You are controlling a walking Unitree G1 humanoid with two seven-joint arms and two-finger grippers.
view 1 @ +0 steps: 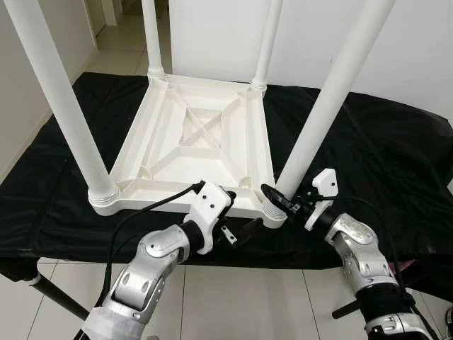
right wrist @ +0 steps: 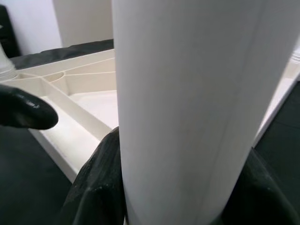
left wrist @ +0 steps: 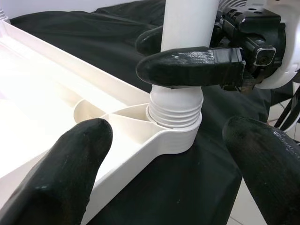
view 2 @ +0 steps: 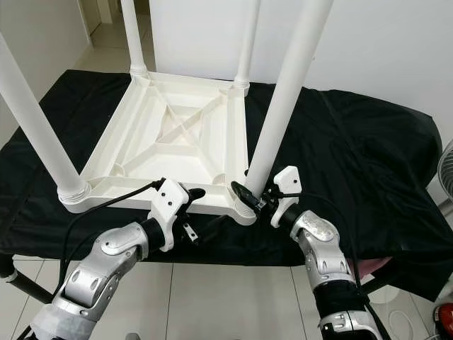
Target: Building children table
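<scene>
A white children's table (view 1: 191, 142) lies upside down on a black cloth, with its legs pointing up. My right gripper (view 1: 277, 197) is shut on the near right leg (view 1: 333, 92) just above its base. In the left wrist view the threaded end (left wrist: 176, 110) of that leg sits in the corner socket, with threads showing above the rim. My left gripper (view 1: 239, 212) is open at the table's near edge beside that corner. One of its fingers (left wrist: 61, 173) is over the rim and the other is out over the cloth, touching nothing.
The near left leg (view 1: 64, 106), far left leg (view 1: 151, 35) and far right leg (view 1: 267, 42) stand upright. The black cloth (view 1: 382, 156) covers a low bench that ends just before me, above the tiled floor (view 1: 233, 297). A fan (view 2: 446, 177) stands at the far right.
</scene>
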